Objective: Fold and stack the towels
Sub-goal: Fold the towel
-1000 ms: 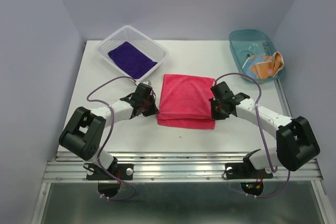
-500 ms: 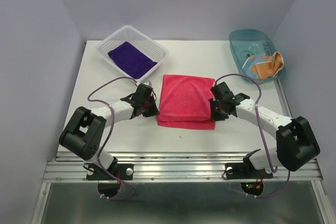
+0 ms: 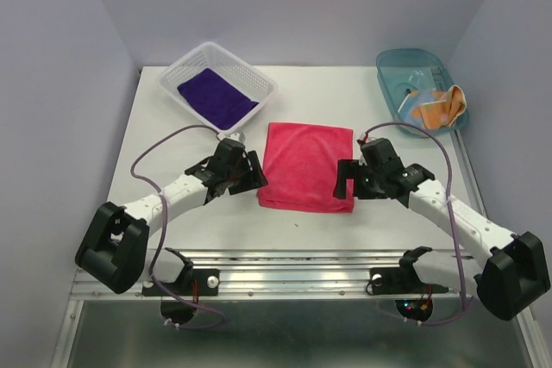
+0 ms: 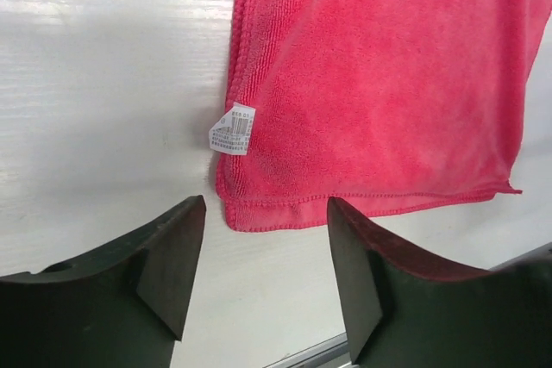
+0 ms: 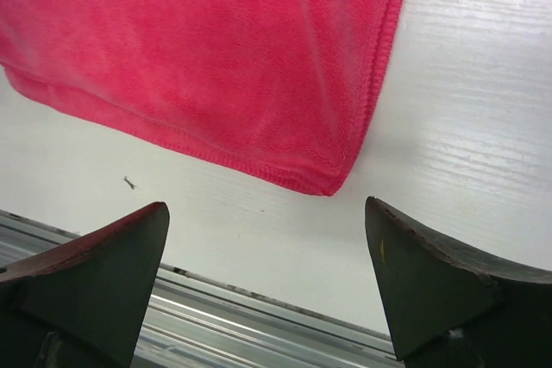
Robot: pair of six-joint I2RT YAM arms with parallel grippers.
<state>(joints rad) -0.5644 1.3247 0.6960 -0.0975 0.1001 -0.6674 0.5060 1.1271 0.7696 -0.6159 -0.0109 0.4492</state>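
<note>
**Both grippers spread at the pink-red towel's lower corners**

The pink-red towel (image 3: 306,165) lies flat on the table (image 3: 388,127) at the centre of the top view, already doubled, with its layered edge along the lower side. The left gripper (image 3: 245,173) sits just beside its lower-left corner and the right gripper (image 3: 345,180) just beside its lower-right corner. Neither arm is nearer than the other.

In the left wrist view the left gripper (image 4: 263,213) has its fingers moderately apart and empty, and the towel corner lies straight ahead, just above the gap. The right gripper (image 5: 266,208) is spread wide and holds nothing, with the other corner just above its gap.

The towel looks close to square from above, perhaps slightly longer up the frame, though the camera angle makes this uncertain.

A white tag (image 4: 232,129) at the towel's left edge carries a barcode and print too small to read.

The purple towel (image 3: 216,97) lies in the white basket (image 3: 184,65) at upper left. The orange towel (image 3: 438,106) is bunched in the blue tray (image 3: 410,71) at upper right.
</note>
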